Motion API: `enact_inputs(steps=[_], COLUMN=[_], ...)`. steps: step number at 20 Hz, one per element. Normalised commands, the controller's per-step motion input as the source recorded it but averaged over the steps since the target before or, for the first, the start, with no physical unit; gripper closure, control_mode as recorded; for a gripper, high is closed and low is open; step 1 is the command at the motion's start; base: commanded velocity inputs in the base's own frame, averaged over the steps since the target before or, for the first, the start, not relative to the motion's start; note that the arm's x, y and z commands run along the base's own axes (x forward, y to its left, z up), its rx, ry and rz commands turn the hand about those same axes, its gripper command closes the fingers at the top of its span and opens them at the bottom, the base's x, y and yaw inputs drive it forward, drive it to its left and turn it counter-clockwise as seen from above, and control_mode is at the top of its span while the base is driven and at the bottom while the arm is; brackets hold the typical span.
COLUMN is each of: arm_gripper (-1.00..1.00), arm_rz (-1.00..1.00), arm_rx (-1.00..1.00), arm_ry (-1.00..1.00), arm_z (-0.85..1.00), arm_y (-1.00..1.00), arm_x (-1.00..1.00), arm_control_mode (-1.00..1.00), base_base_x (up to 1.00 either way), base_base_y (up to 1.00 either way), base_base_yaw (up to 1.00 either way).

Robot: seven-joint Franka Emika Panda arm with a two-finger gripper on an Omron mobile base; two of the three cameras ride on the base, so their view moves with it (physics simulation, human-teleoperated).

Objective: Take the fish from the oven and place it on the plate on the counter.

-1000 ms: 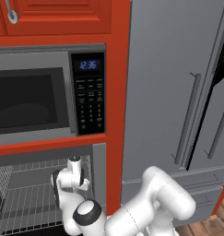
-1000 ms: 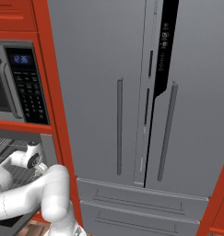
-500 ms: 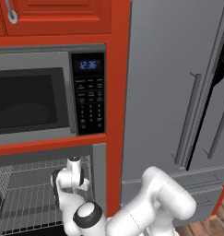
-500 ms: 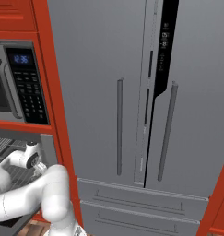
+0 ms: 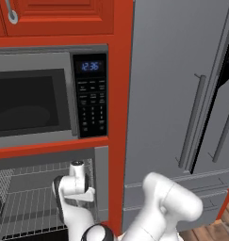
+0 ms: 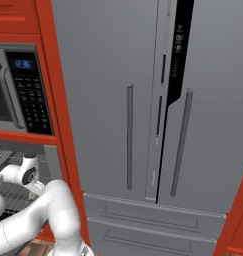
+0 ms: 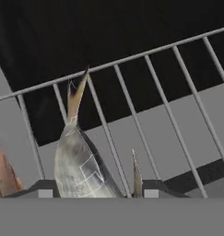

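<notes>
Reaching into the grey steel oven (image 5: 50,197), the gripper (image 7: 92,193) looks clamped on the mottled grey fish (image 7: 79,166) over the wire rack (image 7: 145,115). Lift straight, avoid snagging bars.

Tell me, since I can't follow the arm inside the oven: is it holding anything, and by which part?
The fish sits between the finger tips, body end at the tips, tail pointing away over the rack. Whether the jaws grip it cannot be told.

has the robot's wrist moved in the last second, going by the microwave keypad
Yes, slightly. In the left base view the wrist has shifted a little down, under the microwave keypad.
</notes>
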Motion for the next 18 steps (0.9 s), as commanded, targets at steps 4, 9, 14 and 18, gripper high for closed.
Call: enact_inputs(steps=[4, 9, 14, 18], arm_gripper=[1.00, 1.00, 1.00, 1.00], arm_rz=[0.18, 0.20, 0.18, 0.19], arm_rx=[0.01, 0.00, 0.00, 0.00], arm_ry=[-0.13, -0.16, -0.20, -0.19], arm_z=[0.93, 1.00, 1.00, 1.00], arm_y=[0.00, 0.00, 0.00, -0.08], arm_x=[-0.90, -0.71, -0.45, -0.23], arm_control_mode=[-1.00, -1.00, -1.00, -1.00], base_base_x=[0.00, 0.00, 0.00, 0.00], base_base_y=[0.00, 0.00, 0.00, 0.00], base_base_yaw=[0.00, 0.00, 0.00, 0.00])
